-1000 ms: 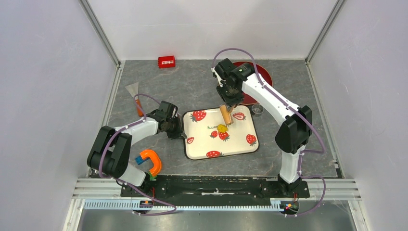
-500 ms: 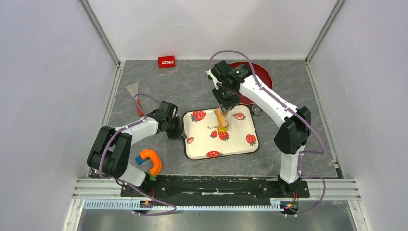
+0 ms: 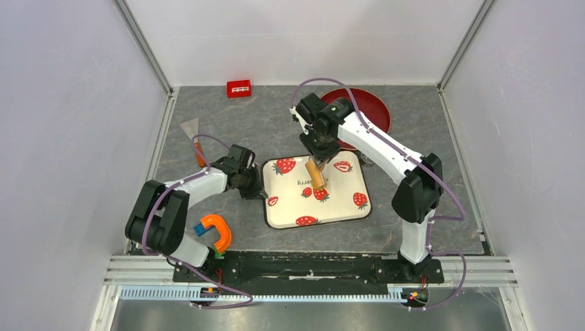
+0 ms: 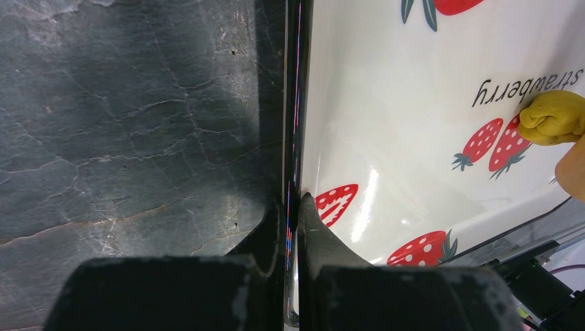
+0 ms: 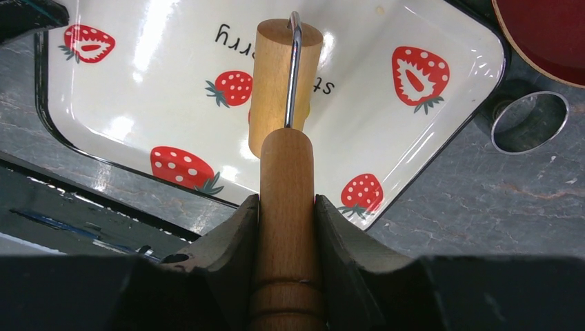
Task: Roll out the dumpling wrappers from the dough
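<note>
Pinching tray (image 4: 386,89) rim: left end effector (image 4: 292,207); rolling pin (image 4: 555,117) right.

I am logging a dark grey, slate-veined tabletop (image 3: 269,131), evenly lit. Pale walls are enclosing it: left panel (image 3: 62,138), back panel (image 3: 303,34), right panel (image 3: 531,138). Metal corner posts (image 3: 143,47) are rising behind; an aluminium rail (image 3: 141,267) is running along the near edge.
</note>
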`<state>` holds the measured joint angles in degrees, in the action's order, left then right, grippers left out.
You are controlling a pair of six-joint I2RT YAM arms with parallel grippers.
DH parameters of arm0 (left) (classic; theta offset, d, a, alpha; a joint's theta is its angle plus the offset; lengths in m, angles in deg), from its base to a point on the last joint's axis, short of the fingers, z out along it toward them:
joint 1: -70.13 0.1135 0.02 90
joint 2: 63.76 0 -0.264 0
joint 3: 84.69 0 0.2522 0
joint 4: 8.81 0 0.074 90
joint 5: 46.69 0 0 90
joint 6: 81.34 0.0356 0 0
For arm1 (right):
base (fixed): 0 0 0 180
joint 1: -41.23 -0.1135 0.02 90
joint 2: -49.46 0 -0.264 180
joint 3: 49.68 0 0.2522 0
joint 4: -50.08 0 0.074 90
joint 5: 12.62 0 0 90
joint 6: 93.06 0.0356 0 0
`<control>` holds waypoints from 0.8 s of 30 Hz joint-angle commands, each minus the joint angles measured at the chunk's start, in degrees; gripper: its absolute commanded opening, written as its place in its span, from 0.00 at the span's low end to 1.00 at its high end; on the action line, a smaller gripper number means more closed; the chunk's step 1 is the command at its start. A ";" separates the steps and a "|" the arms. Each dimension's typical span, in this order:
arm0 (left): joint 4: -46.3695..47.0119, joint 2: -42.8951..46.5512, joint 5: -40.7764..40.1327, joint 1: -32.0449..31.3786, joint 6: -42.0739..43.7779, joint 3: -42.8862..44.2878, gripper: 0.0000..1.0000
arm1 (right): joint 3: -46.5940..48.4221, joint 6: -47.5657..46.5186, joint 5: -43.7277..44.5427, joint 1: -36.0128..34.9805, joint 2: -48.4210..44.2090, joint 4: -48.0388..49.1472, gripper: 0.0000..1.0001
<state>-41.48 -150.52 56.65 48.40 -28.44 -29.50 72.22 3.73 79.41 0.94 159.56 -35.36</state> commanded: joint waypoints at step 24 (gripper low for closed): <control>-1.56 -4.11 -4.02 -1.91 -0.16 -1.48 0.02 | 1.72 0.37 3.00 -1.02 -6.31 4.08 0.00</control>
<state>-40.02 -151.35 57.07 47.43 -28.46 -29.15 70.21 3.36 82.33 -0.74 159.19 -33.81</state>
